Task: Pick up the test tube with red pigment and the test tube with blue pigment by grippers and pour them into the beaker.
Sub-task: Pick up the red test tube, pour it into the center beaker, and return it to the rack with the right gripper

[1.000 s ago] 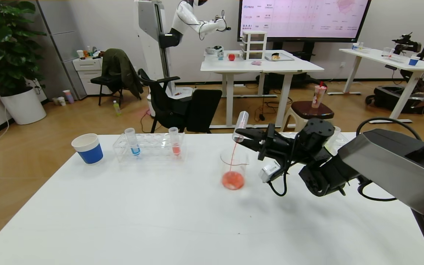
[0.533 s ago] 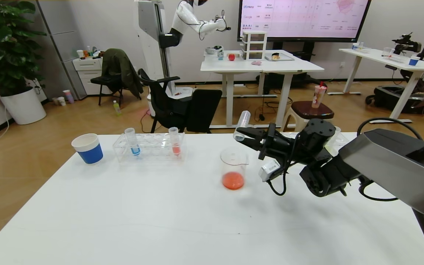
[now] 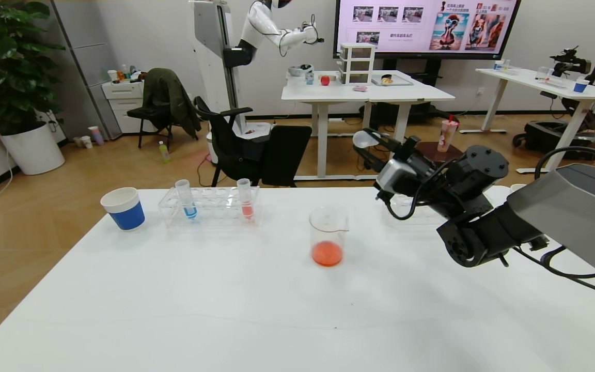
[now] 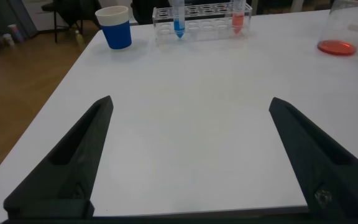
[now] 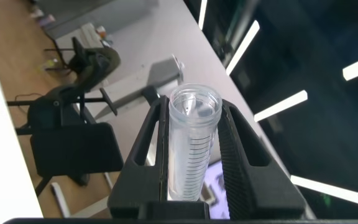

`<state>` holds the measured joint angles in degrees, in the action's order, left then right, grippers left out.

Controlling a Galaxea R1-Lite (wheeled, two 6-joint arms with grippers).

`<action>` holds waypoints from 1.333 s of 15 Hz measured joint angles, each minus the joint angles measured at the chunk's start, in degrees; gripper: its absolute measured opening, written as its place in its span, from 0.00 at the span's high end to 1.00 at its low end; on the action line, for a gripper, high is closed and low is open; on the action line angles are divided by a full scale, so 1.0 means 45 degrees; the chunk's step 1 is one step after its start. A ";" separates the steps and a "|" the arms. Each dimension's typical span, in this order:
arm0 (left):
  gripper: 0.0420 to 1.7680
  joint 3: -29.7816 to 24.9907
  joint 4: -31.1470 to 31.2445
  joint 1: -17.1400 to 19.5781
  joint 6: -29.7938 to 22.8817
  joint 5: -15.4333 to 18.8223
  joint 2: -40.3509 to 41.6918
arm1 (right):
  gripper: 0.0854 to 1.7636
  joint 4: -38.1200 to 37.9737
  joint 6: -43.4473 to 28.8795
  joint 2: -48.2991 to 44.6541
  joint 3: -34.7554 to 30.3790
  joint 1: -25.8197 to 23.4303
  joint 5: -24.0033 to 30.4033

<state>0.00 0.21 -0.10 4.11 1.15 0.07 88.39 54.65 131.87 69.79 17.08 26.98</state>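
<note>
Right jaws (image 3: 367, 146) are clamped on the test tube with red pigment (image 5: 190, 143), which looks emptied; its red liquid sits in the beaker (image 3: 328, 236), below and to their left on the table (image 3: 256, 310). By my reading, half is done. The test tube with blue pigment (image 3: 186, 199) waits in the rack (image 3: 209, 207), well left. Left jaws (image 4: 185, 162) gape wide, holding nothing.
</note>
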 joint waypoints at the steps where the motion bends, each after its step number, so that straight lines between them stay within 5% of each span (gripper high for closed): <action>1: 0.01 0.0000 0.0000 0.0000 -0.0003 -0.0005 0.0000 | 0.75 0.0122 -0.1260 -0.0257 -0.0368 0.0087 -0.1311; 5: 0.01 0.0000 0.0003 0.0000 0.0000 0.0000 0.0000 | 0.75 0.0084 -0.6187 -0.1135 -0.1718 0.0756 -0.5702; 7: 0.01 0.0000 0.0003 0.0000 0.0000 0.0000 0.0000 | 0.75 -0.0986 -0.7894 -0.1539 -0.2243 0.0824 -0.6968; 10: 0.01 0.0000 0.0003 0.0000 0.0000 0.0000 0.0000 | 0.75 -0.1506 -1.0191 -0.2235 -0.3327 0.0878 -0.7201; 14: 0.01 0.0000 0.0008 0.0000 0.0000 -0.0005 0.0000 | 0.75 -0.1206 -1.0468 -0.2850 -0.4435 0.0864 -0.7322; 20: 0.01 0.0000 0.0003 0.0000 -0.0003 0.0000 0.0000 | 0.75 -0.5169 -1.0478 -0.4196 -0.3384 -0.2064 -0.7293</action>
<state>0.00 0.22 -0.10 4.10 1.15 0.07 65.13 7.50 112.98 54.57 7.79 -5.84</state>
